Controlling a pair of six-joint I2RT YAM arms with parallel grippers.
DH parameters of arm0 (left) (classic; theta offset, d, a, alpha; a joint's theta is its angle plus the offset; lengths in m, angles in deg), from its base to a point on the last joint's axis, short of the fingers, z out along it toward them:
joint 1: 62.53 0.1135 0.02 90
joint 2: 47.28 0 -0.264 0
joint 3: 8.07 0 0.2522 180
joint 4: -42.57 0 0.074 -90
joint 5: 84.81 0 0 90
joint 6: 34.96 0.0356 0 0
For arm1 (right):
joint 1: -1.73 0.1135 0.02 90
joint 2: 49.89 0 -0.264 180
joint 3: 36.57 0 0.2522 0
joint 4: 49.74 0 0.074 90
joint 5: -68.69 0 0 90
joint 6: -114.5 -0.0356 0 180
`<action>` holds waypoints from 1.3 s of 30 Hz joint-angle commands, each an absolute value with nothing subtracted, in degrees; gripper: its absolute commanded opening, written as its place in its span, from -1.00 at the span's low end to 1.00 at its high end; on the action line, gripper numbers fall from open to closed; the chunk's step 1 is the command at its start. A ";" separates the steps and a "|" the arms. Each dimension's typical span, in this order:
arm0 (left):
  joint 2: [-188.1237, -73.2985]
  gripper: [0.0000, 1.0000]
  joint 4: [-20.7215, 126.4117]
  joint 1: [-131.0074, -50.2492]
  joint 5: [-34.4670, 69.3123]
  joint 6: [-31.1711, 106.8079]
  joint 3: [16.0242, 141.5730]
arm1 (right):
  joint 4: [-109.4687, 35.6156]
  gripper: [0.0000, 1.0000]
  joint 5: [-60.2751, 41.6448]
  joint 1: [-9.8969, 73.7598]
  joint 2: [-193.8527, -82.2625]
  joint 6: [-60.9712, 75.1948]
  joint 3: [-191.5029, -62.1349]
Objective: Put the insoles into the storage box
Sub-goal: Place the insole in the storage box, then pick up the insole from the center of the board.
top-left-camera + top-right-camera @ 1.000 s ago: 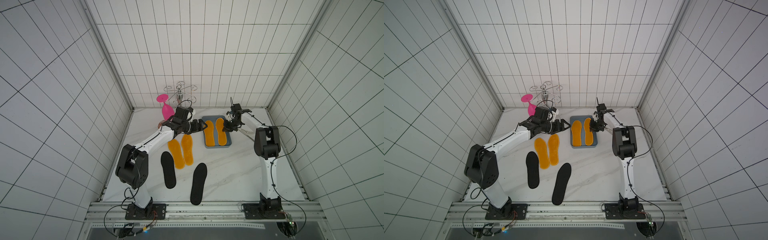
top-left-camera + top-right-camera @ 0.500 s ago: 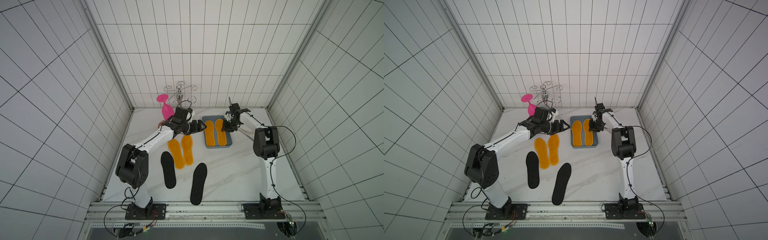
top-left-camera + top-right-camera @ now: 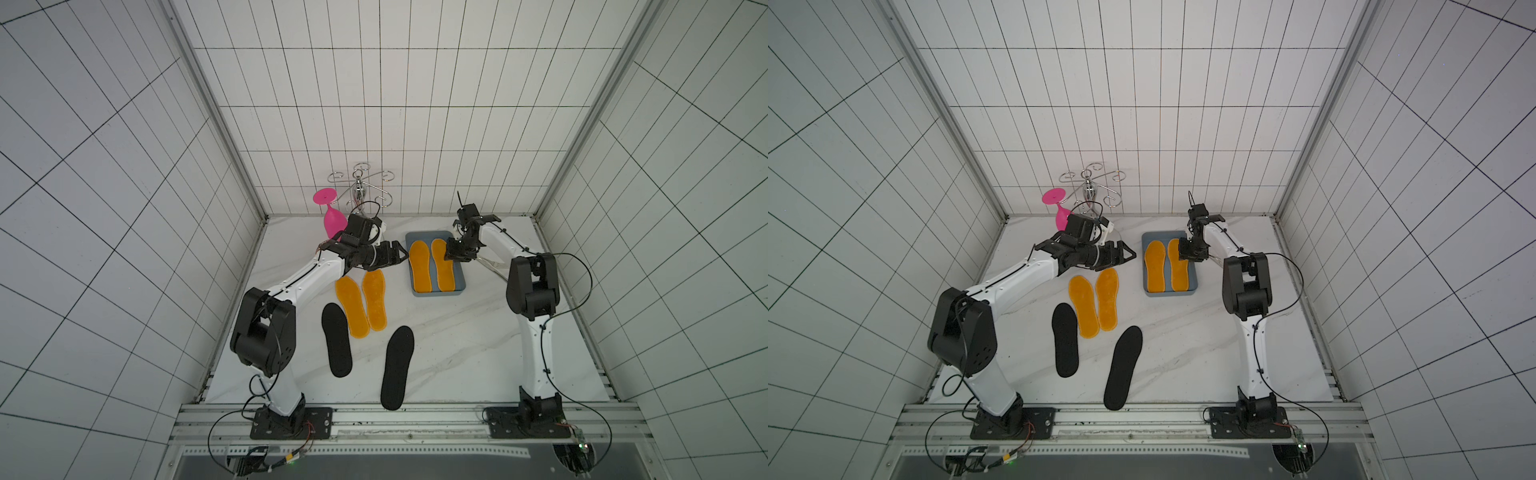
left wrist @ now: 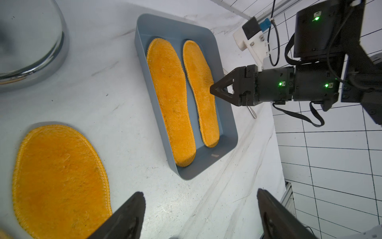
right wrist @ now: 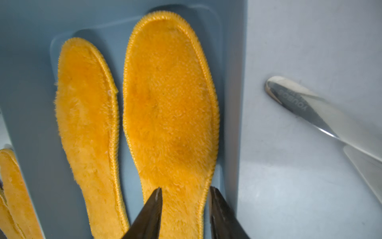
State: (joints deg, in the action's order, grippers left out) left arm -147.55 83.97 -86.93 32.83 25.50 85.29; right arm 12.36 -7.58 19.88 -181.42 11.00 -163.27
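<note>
The blue-grey storage box (image 3: 438, 293) (image 3: 1171, 292) holds two orange insoles (image 3: 420, 266) (image 3: 441, 264) lying flat side by side. My right gripper (image 5: 186, 188) (image 3: 451, 255) hovers open over the far end of the right one (image 5: 169, 103), one finger above it and one by the box wall. Two more orange insoles (image 3: 352, 306) (image 3: 375, 299) and two black ones (image 3: 336, 345) (image 3: 397, 365) lie on the table. My left gripper (image 4: 200, 192) (image 3: 401, 257) hangs wide open and empty between the box (image 4: 229, 132) and a table insole (image 4: 60, 178).
A pink glass (image 3: 332, 216) and a chrome wire rack (image 3: 359, 189) stand at the back left, close behind my left wrist. A metal utensil (image 5: 299, 105) (image 3: 492, 266) lies on the table just right of the box. Walls enclose three sides.
My right gripper's jaws have parted and let go of the orange insole, which now lies flat in the box. The left arm has drawn slightly left, away from the box.
</note>
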 commanded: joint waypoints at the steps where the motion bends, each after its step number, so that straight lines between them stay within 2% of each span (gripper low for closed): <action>1: -145.60 0.73 89.16 -85.94 30.47 29.27 86.91 | 12.82 -0.15 -8.45 20.69 -175.93 10.76 -165.94; 8: -142.21 0.73 98.47 -84.11 25.34 31.70 86.88 | 7.63 0.02 -5.71 22.05 -165.92 11.32 -159.24; 14: -137.62 0.69 102.07 -82.24 21.97 29.26 82.09 | 2.50 0.22 -2.89 22.73 -156.14 11.49 -149.64; 19: -133.25 0.67 102.14 -81.05 19.39 27.06 77.07 | -3.32 0.52 -3.52 22.82 -146.21 11.99 -138.02; 20: -132.71 0.66 102.03 -80.97 19.18 26.83 76.35 | -3.77 0.73 -3.69 22.82 -144.91 12.09 -136.48; 22: -131.73 0.66 101.53 -80.75 18.83 26.28 74.78 | -4.39 0.78 -4.07 22.82 -141.94 12.37 -133.61; 23: -131.45 0.66 101.22 -80.75 18.63 25.92 74.31 | -4.71 0.98 -4.25 22.81 -140.85 12.37 -132.28; 32: -131.63 0.54 93.49 -81.43 22.09 20.71 69.43 | -5.48 0.98 -2.87 23.01 -133.22 10.06 -122.37; 36: -134.98 0.35 93.67 -83.83 19.46 20.42 70.70 | -5.52 0.98 -1.96 23.85 -130.92 8.77 -119.01; 39: -138.31 0.14 92.61 -84.84 18.57 19.19 70.75 | -4.86 0.97 -2.98 25.57 -130.23 8.59 -117.53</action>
State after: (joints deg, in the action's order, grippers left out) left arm -135.38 94.83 -84.05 20.02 20.54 70.03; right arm -4.82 -3.01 23.79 -131.69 9.51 -119.63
